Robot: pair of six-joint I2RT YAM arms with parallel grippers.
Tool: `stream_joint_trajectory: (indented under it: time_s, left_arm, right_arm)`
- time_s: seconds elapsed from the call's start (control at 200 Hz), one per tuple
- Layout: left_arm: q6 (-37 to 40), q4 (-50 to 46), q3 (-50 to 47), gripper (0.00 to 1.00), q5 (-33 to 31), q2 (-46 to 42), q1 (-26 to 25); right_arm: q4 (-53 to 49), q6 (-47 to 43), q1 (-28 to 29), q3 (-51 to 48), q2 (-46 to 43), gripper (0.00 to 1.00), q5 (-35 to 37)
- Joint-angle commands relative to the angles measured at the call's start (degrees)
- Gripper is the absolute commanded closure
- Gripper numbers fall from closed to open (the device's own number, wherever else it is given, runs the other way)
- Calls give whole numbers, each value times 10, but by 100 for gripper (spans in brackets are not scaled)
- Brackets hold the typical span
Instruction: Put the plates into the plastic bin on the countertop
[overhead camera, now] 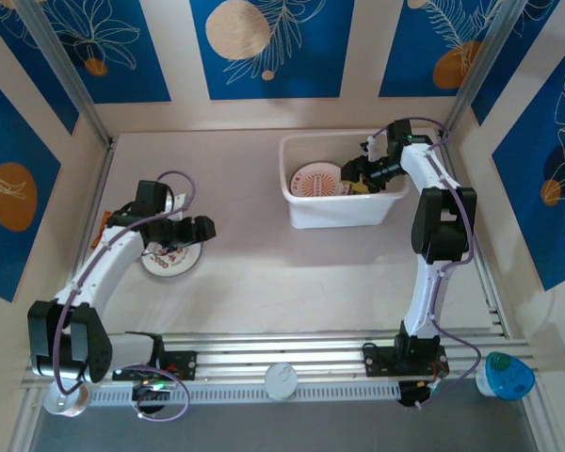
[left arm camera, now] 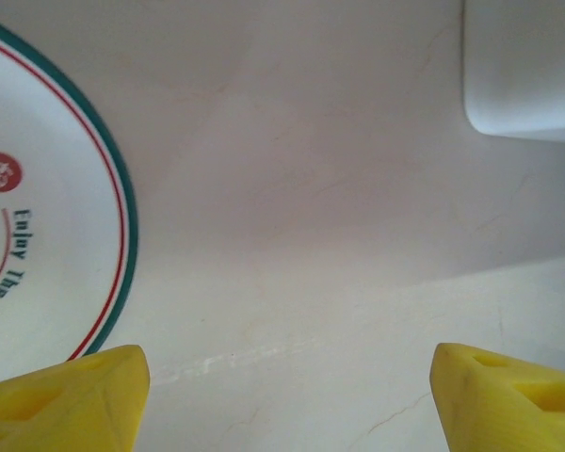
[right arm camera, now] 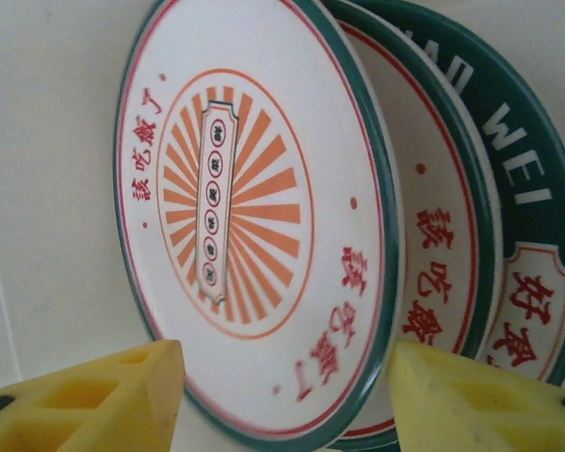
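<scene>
There is one white bin (overhead camera: 339, 213) toward the far right of the countertop (overhead camera: 264, 301), and one arm is working at it. The right gripper (overhead camera: 360, 175) is down inside the bin. Close up, I count three plates in there, leaning one behind another. The front plate (right arm camera: 254, 207) has an orange sunburst centre and a green rim. The second plate (right arm camera: 433, 273) sits just behind it with red characters on it. The third plate (right arm camera: 532, 179) carries a broad green band with white lettering. The right gripper's two yellow fingers (right arm camera: 85, 400) stand spread, one to each side of the front plate's lower rim, and are not squeezing it.

A fourth plate (overhead camera: 169, 262) lies flat on the countertop at the left, well apart from the bin. The left gripper (overhead camera: 184, 233) hangs over its edge. Its two yellow fingers are spread wide with bare countertop between them. That plate's green and red rim passes behind one of the fingers.

So that makes four plates in all: three in the bin and one out on the countertop.
</scene>
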Motion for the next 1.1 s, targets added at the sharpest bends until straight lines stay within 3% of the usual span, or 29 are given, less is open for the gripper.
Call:
stream_joint_trajectory:
  time_s: [0.0, 0.295, 0.635, 0.85, 1.095]
  left_arm:
    - [27, -43, 4, 22, -26, 6, 19]
    - [45, -48, -2, 22, -26, 7, 43]
    - [77, -44, 4, 20, -70, 73, 58]
    - [108, -9, -7, 22, -82, 126, 67]
    - [123, 19, -8, 22, -39, 182, 72]
  right_arm:
    - [-14, -6, 3, 3, -42, 37, 13]
    - [-9, -11, 13, -2, -49, 27, 20]
    - [-23, 1, 21, 34, -119, 26, 37]
    - [-2, 19, 29, -41, -230, 26, 43]
    - [45, 48, 31, -179, -344, 27, 53]
